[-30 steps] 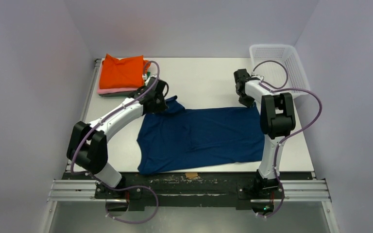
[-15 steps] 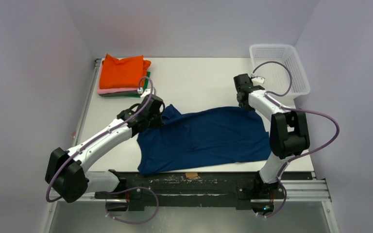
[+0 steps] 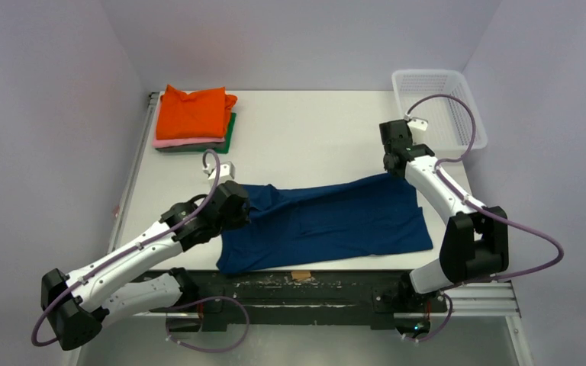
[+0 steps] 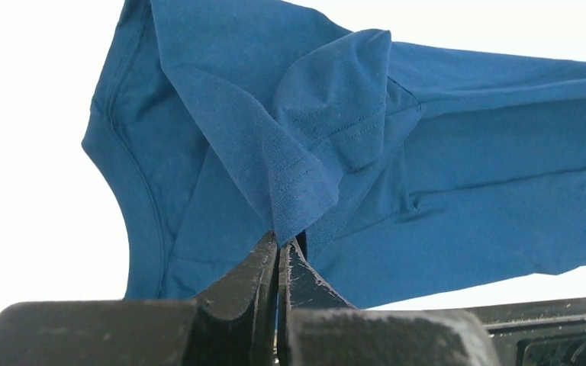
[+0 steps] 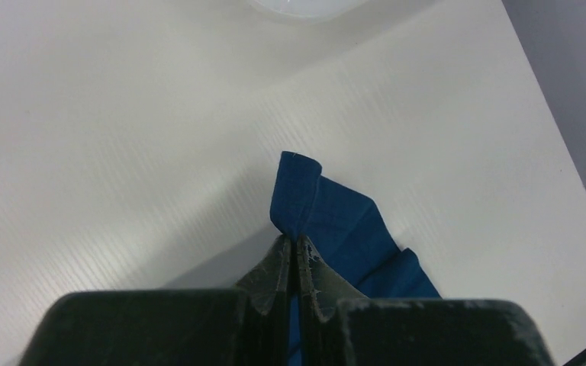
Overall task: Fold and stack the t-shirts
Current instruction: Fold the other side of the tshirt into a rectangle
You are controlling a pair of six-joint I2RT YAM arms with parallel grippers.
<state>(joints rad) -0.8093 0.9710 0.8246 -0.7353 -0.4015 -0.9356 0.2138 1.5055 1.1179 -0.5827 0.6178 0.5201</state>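
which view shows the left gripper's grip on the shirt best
Left wrist view: the left gripper is shut on the blue shirt, close up. Top view hides the pinch under the arm; right wrist view misses it.

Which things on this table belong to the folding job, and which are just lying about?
Part of the job:
- navy t-shirt, pinched at its far corners by the left gripper and right gripper
- folded stack of orange, pink and green shirts

Lying about:
- white mesh basket
- tan scrap at the near edge
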